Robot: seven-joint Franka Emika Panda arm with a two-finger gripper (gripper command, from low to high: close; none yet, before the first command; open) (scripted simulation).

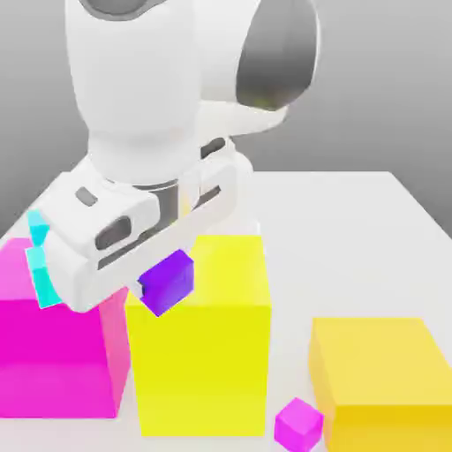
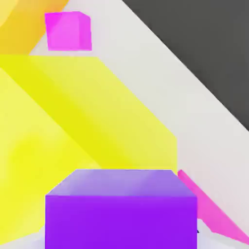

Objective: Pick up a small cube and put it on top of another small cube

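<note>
Above the yellow block [image 1: 199,344], hand [image 1: 154,287] clamping violet cube [image 1: 167,281], pink cube [image 1: 298,423] beside

gripper [image 1: 157,281]: closed on the purple cube [image 1: 167,281], held in the air
yellow block [image 1: 205,353]: just below and behind it
pink cube [image 1: 298,423]: on the table [image 1: 353,247], well apart, lower down
cyan pieces [image 1: 41,265]: parts of the hand

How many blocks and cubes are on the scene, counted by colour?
Violet small cube: 1
Pink small cube: 1
Cyan small cubes: 0
Yellow big block: 1
Magenta big block: 1
Orange-yellow big block: 1
Total: 5
</note>
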